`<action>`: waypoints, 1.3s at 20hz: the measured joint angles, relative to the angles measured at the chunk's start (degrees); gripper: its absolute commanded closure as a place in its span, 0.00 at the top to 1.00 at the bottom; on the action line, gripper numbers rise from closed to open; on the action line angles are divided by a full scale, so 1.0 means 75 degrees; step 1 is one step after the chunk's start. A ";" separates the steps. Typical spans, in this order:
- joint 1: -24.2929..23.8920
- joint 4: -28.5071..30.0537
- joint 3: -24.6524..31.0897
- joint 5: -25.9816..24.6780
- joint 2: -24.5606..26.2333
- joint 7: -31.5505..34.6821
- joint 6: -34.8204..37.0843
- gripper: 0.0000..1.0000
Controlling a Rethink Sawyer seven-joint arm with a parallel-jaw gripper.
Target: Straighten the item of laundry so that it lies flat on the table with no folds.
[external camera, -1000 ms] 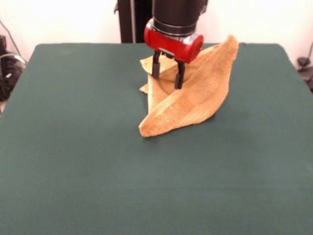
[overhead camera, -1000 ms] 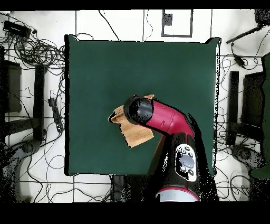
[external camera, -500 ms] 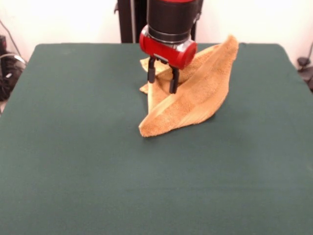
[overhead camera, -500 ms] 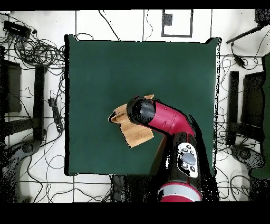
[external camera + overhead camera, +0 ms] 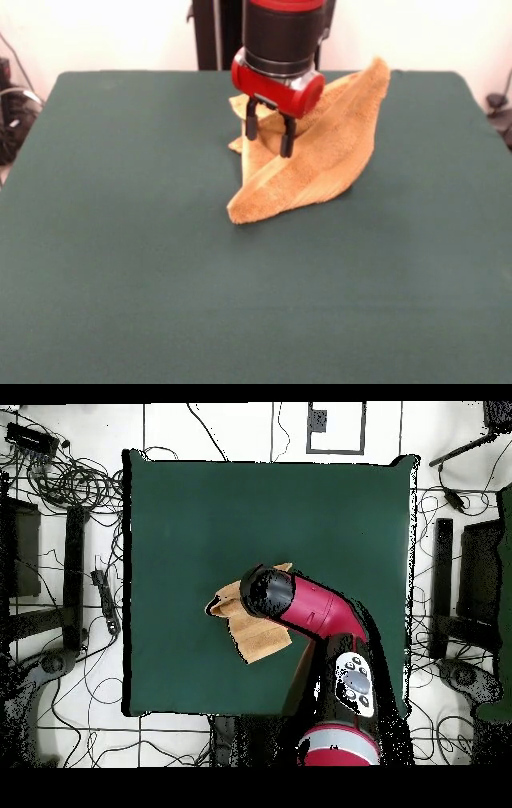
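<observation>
The orange-yellow towel (image 5: 320, 164) lies folded on the dark green table (image 5: 120, 240), toward its far middle. A thick diagonal fold runs from a near-left tip up to a raised far-right corner. My gripper (image 5: 268, 140) hangs open just above the towel's left part, its two black fingers (image 5: 287, 142) pointing down over the fold's upper edge with nothing between them. From overhead, the red arm covers much of the towel (image 5: 258, 640); only its left and lower parts show on the table (image 5: 200, 514).
Cables and stands lie on the floor around the table in the overhead view. A dark pedestal column (image 5: 216, 32) rises behind the table's far edge.
The gripper has shifted slightly left and then a little back right over the towel, staying open at about the same height. The towel has not moved.
</observation>
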 measured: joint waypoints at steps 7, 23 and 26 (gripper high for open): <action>-0.0001 0.0000 0.0004 0.0138 0.0024 0.0000 -0.0113 1.00; 0.0040 -0.0003 0.0021 0.0435 0.0525 0.0000 -0.0406 1.00; 0.0111 -0.0007 0.0021 0.0437 0.0586 0.0000 -0.0413 1.00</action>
